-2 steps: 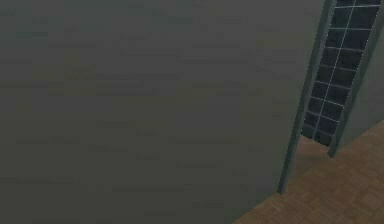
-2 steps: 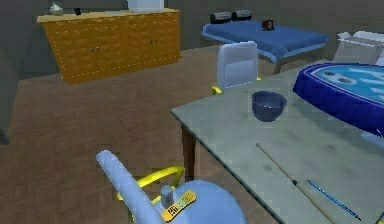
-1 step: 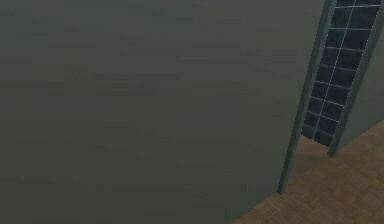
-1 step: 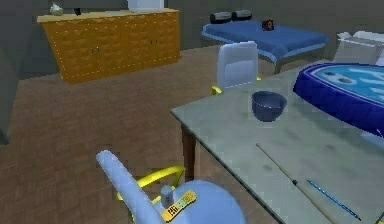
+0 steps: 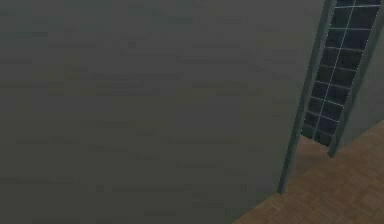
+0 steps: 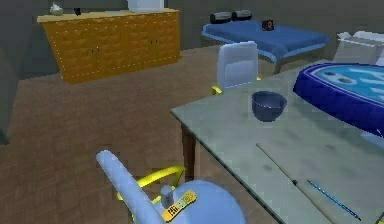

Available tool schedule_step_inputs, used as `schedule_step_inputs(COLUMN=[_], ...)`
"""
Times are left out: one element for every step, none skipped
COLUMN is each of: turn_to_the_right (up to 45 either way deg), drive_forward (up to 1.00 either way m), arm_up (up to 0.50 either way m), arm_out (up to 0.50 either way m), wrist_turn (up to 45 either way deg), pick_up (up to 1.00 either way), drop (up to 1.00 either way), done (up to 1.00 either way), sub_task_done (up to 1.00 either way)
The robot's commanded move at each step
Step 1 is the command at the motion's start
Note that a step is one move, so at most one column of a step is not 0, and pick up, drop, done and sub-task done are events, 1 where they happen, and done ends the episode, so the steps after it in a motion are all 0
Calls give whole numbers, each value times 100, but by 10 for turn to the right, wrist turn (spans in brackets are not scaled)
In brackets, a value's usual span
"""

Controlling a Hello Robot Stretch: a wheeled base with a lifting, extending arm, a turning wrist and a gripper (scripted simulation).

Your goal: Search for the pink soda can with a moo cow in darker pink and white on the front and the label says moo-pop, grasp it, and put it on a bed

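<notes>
A bed [image 6: 268,40] with a blue cover stands at the far side of the room, in the arm side view's upper right. Two dark pillows [image 6: 231,16] lie at its head. A small dark object [image 6: 267,24] sits on the cover near them; I cannot tell what it is.
A dark grey wall [image 5: 140,100] stands close ahead, with a grid-paned door [image 5: 338,70] at its right. A yellow dresser [image 6: 110,42] lines the far wall. A grey table [image 6: 290,150] carries a blue bowl [image 6: 268,105], a pen [image 6: 335,198] and a blue patterned object [image 6: 352,88]. Pale blue chairs [image 6: 238,66] [image 6: 165,195] flank it.
</notes>
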Motion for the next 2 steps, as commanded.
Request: schedule_step_inputs(turn_to_the_right=[0,450], drive_forward=[0,0], arm_up=[10,0], arm_out=[0,0], wrist_turn=[0,0], pick_up=[0,0], drop=[0,0], done=[0,0], sub_task_done=[0,0])
